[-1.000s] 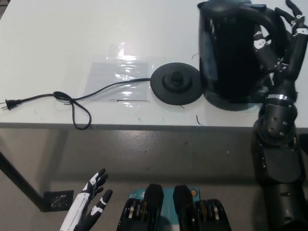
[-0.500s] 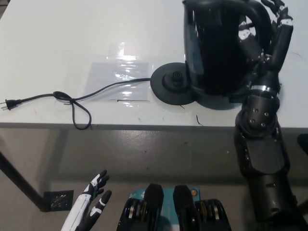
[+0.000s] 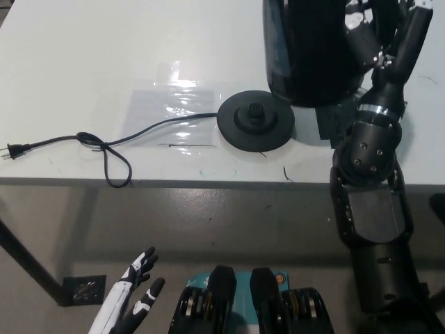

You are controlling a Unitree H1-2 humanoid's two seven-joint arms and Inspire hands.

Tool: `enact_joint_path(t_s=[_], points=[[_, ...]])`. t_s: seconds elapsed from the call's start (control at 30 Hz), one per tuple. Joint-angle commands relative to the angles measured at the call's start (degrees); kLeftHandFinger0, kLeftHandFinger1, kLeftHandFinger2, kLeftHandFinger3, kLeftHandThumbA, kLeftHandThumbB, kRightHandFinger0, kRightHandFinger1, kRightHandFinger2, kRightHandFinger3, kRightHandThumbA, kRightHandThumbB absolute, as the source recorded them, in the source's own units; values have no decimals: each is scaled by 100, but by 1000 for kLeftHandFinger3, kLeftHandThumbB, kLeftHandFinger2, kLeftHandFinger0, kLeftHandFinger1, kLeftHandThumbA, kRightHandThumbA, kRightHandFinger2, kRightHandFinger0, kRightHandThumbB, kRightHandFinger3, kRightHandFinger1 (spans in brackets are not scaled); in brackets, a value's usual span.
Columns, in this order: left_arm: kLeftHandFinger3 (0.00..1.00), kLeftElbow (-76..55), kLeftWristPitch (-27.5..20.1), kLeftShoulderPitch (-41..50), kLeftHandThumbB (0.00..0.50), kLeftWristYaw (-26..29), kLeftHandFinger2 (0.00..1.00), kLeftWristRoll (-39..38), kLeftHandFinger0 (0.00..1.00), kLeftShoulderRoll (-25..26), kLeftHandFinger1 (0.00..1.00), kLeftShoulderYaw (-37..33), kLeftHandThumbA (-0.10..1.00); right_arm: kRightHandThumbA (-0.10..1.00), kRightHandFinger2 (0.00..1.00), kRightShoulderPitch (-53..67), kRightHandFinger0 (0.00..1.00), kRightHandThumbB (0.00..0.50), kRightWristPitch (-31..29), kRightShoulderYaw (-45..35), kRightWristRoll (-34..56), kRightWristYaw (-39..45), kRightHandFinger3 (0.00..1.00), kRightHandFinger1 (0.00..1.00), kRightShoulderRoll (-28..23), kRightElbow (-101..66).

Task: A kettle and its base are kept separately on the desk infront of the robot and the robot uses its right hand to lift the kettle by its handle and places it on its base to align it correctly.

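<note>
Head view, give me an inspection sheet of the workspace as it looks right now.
Surface: white desk, a few small dark marks near its front edge.
Job's things: black kettle lifted off the desk, right of the round base; base bare.
Clutter: clear plastic sheet left of the base.
Robot hands: right hand shut on the kettle's handle; left hand open, low beside the desk.
Cables: cord looped, plug unplugged.
Surroundings: grey floor.

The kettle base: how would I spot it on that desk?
Look at the white desk, near its front edge, right of the middle. The base is a flat black disc with a raised centre knob, just below-left of the lifted kettle; a black cord runs left from it.
</note>
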Motion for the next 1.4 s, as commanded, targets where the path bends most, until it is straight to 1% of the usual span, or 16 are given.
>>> enact_joint_path(t_s=[0.0,0.03,0.07,0.27,0.3,0.47,0.53,0.63,0.8,0.9,1.03,1.07,1.1,1.23,1.3,1.37], points=[[1000,-101,-191,14,94,-39,1000,79,1000,84,1000,-42,890,-100,690,-757,11,79,-485,146,-81,-208,742,268,182,-129],[1000,-96,-212,12,94,-36,1000,86,1000,85,1000,-47,890,-100,690,-776,11,79,-486,151,-89,-228,742,268,197,-87],[1000,-95,-227,11,101,-36,1000,80,1000,82,1000,-49,886,-100,673,-816,0,81,-494,165,-126,-279,706,254,221,7],[1000,-44,-274,-23,95,-41,1000,90,1000,102,1000,-58,889,-100,630,-1092,0,83,-633,269,-270,-463,716,204,297,609],[1000,-46,-270,-28,95,-46,1000,101,1000,105,1000,-66,891,-100,606,-1123,0,97,-641,283,-273,-484,708,185,304,673],[1000,9,-395,-41,90,-45,1000,103,1000,120,1000,-74,891,-100,631,-1285,0,78,-818,350,-219,-615,745,192,397,1126],[1000,21,-428,-41,90,-49,1000,98,1000,126,1000,-75,889,-100,611,-1328,0,77,-812,360,-237,-686,719,177,418,1259],[1000,32,-472,-36,75,-52,1000,102,1000,126,1000,-82,870,-100,568,-1381,0,79,-791,392,-279,-777,642,127,451,1451],[1000,8,-445,-28,82,-68,1000,109,1000,119,1000,-91,877,-100,569,-1443,0,75,-833,410,-169,-786,630,133,500,1705],[1000,7,-408,-63,81,-100,1000,77,1000,119,1000,-93,867,-100,562,-1556,0,109,-953,419,-153,-843,621,131,481,2013],[1000,-6,-398,-63,84,-109,1000,67,1000,107,1000,-93,867,-100,528,-1656,0,124,-967,409,-163,-959,548,141,475,2290],[1000,-13,-407,-58,85,-119,1000,53,1000,105,1000,-94,866,-100,504,-1685,0,133,-979,409,-151,-978,497,129,471,2392],[1000,-20,-400,-60,81,-126,1000,57,1000,109,1000,-95,863,-100,500,-1702,0,132,-1002,416,-158,-996,485,126,465,2455],[1000,-17,-414,-71,73,-133,1000,73,1000,102,1000,-94,836,-100,500,-1786,0,134,-1156,452,-199,-1093,466,127,419,2769],[1000,-50,-353,-78,82,-148,1000,74,1000,95,1000,-87,840,-100,498,-1827,0,138,-1185,470,-195,-1137,496,131,388,2911],[1000,-64,-343,-78,78,-154,1000,71,1000,99,1000,-85,843,-100,502,-1841,0,139,-1186,491,-142,-1136,507,137,370,2996]])
